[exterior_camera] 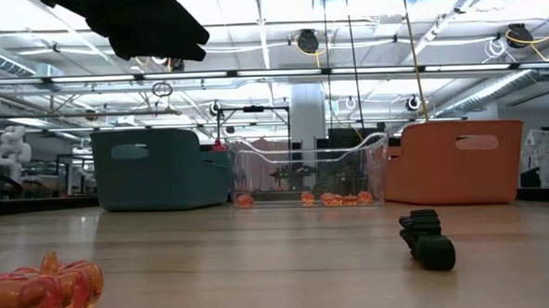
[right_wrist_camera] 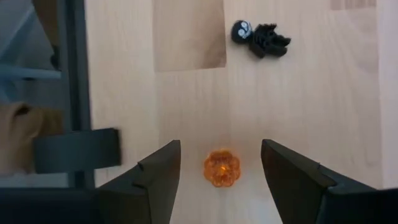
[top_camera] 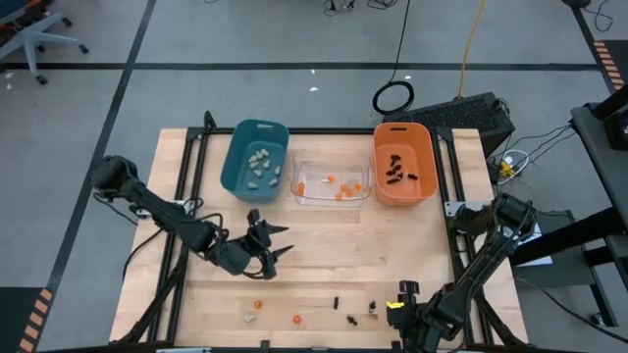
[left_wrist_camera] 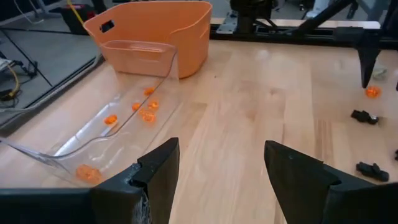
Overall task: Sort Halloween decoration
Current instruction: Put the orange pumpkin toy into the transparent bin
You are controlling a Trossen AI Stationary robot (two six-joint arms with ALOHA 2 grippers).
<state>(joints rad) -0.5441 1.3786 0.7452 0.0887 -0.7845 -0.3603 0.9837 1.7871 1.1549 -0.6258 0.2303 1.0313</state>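
Well, from where I stand the wooden bench (top_camera: 324,255) carries three bins along its far edge. The teal bin (top_camera: 255,157) has pale lumps in it, the clear bin (top_camera: 331,181) a handful of orange ones, and the orange bin (top_camera: 403,163) several black spidery ones, so much of the sorting looks done.

A few trinkets wait near the front edge: a beige lump (top_camera: 251,319), two orange pumpkins (top_camera: 295,319) and some black bits.

The left gripper (top_camera: 267,245) hangs mid-bench near the clear bin, fingers wide and empty. The right gripper (right_wrist_camera: 221,165) sits at the front edge, its fingers spread either side of a small orange pumpkin (right_wrist_camera: 221,168), not touching it.

No writing or brand shows anywhere I can read.
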